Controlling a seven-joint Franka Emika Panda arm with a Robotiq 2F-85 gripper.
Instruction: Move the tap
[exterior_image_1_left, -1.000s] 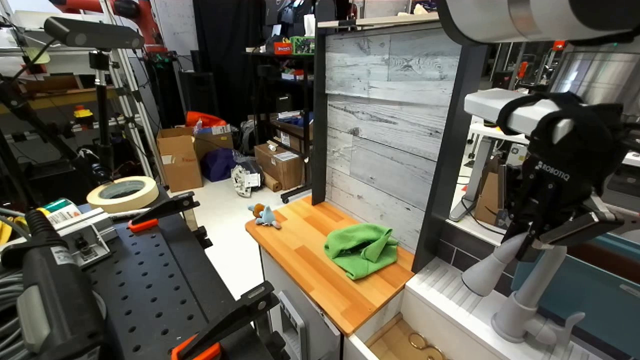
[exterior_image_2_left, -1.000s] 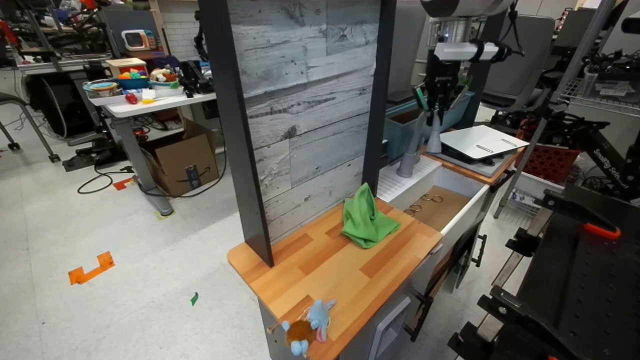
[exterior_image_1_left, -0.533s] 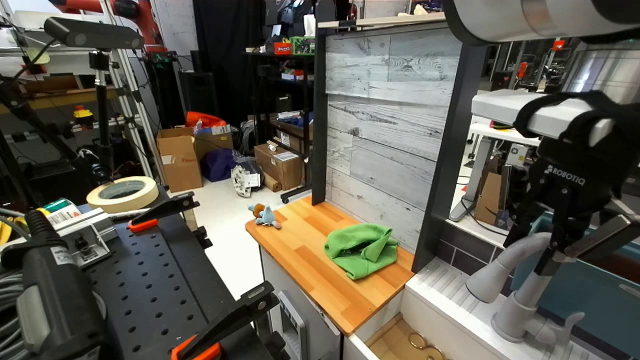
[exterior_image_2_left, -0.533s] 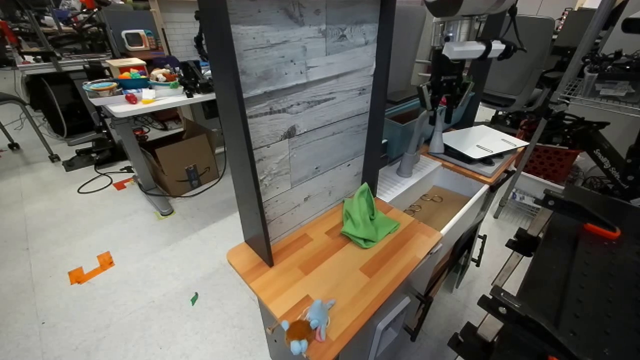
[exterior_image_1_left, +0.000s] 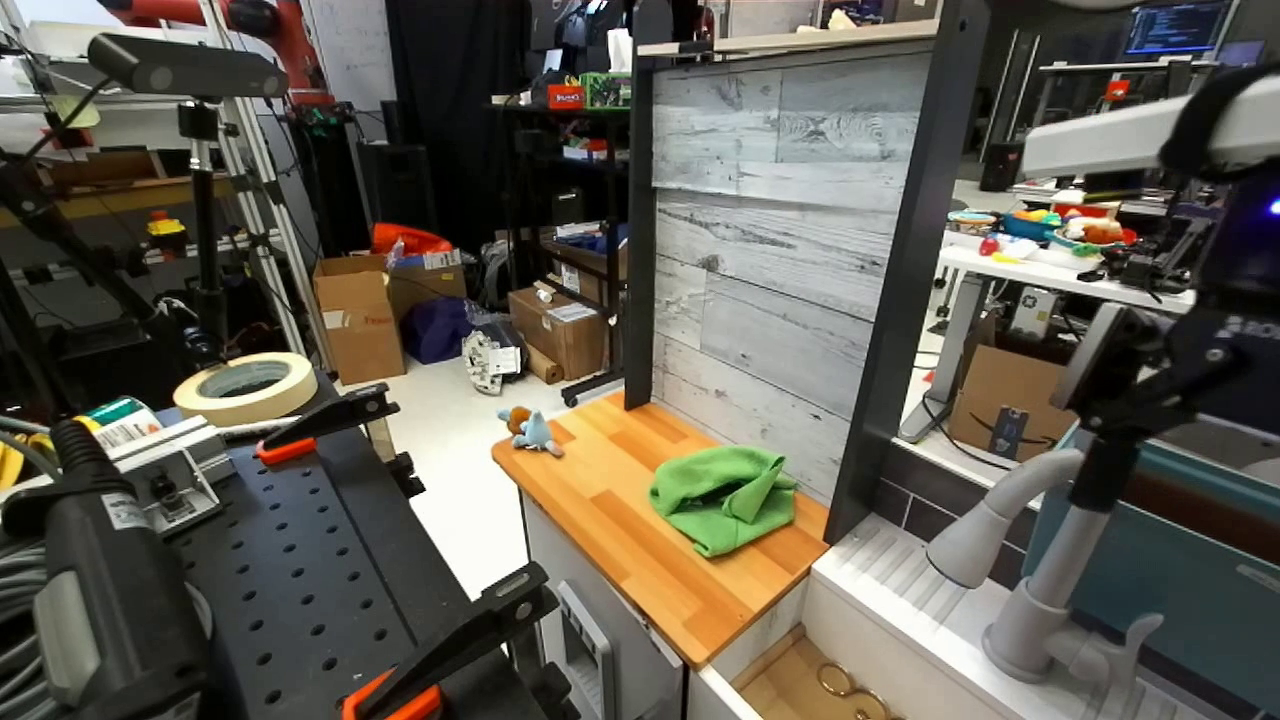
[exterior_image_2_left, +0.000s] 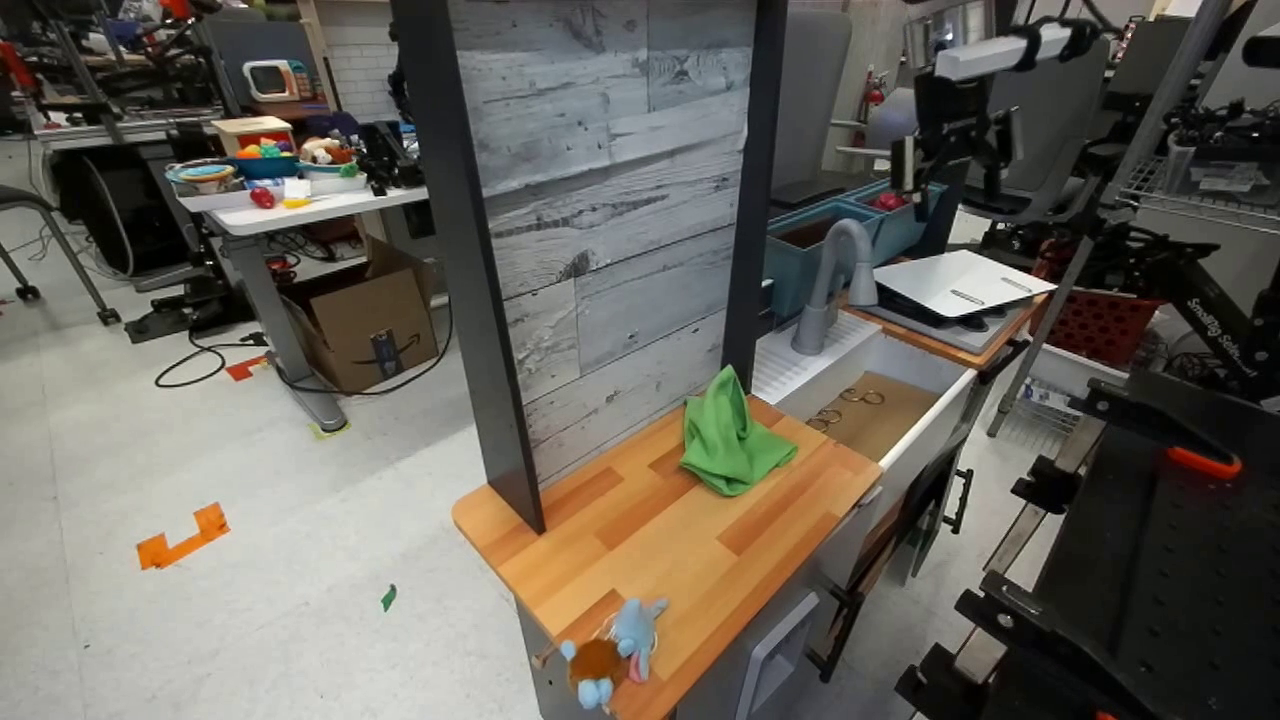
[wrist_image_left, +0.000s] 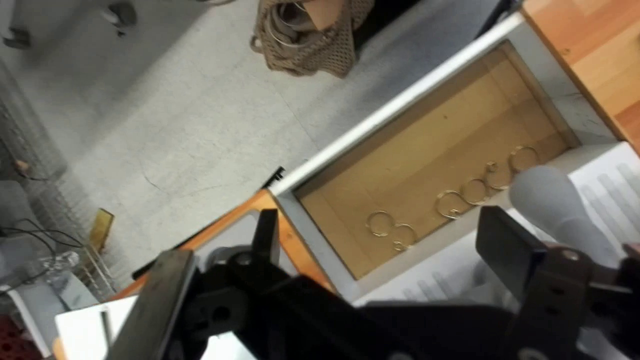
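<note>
The tap (exterior_image_1_left: 1062, 560) is matte grey, with a thick upright base and a high arched spout that points down over the sink edge. Its arch (exterior_image_2_left: 848, 235) stands fully visible in an exterior view. My gripper (exterior_image_2_left: 958, 165) is up and to the side of the tap there, apart from it, jaws wide and nothing between them. A dark finger (exterior_image_1_left: 1108, 470) overlaps the tap's neck in an exterior view, where the gripper is partly cut off. In the wrist view the spout's end (wrist_image_left: 545, 192) lies just outside the right finger of the gripper (wrist_image_left: 381, 222); the tap's base is mostly hidden.
The white sink (exterior_image_2_left: 925, 425) holds several brass-coloured rings (wrist_image_left: 380, 223). A green cloth (exterior_image_1_left: 725, 500) and a small plush toy (exterior_image_1_left: 535, 435) lie on the wooden counter (exterior_image_1_left: 620, 490). Teal bins (exterior_image_2_left: 795, 270) stand behind the tap; a white board (exterior_image_2_left: 965, 282) lies beyond the sink.
The gripper has opened, let go of the tap and moved up and away from it, to the right in both exterior views. The spout has shifted slightly.
</note>
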